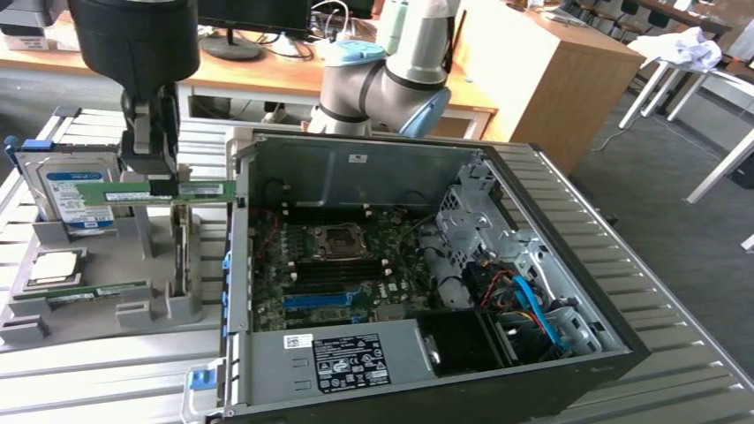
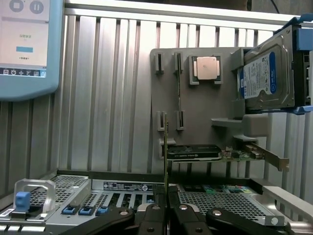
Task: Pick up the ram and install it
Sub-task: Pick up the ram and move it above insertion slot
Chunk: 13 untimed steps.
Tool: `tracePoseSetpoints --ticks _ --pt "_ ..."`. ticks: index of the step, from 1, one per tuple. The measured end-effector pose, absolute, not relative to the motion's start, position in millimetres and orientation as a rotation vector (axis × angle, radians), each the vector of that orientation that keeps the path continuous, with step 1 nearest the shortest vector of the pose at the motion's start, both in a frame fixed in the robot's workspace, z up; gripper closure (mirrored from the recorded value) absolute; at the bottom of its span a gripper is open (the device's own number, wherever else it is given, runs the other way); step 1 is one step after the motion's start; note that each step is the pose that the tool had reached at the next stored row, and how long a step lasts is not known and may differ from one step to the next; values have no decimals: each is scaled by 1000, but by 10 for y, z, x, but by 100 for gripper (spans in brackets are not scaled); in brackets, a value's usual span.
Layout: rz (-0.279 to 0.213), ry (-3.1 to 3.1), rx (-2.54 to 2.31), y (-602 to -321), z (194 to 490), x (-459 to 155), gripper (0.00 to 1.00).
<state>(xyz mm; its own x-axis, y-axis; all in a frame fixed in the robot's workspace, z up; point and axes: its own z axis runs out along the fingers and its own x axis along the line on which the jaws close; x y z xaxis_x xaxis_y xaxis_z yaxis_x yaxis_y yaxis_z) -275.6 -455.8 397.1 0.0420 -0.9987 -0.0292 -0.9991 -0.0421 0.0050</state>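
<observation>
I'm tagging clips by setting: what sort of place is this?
Likely a robotics lab or workshop: a grey robot arm, an opened black computer tower on a ribbed aluminium table, and wooden desks behind.

Office-type room: grey carpet floor (image 1: 695,265), wooden desks (image 1: 71,66) along the back (monitor stand (image 1: 229,44) on top), tall wooden cabinet (image 1: 554,79), white table (image 1: 652,88) at the exterior view's right.

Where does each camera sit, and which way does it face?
Exterior view: off the arm, high, looking down on the open computer case and parts holder; the arm and claw show.
Wrist view: on the wrist, looking past the claw's fingers toward the parts holder.
Both share the gripped ram, hard drive and processor.
</observation>
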Motion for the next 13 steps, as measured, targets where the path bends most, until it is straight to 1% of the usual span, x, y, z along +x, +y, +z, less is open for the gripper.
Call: tracePoseSetpoints --ticks 13 --pt "38 2163 -2256 -4559 3972 -2569 87"
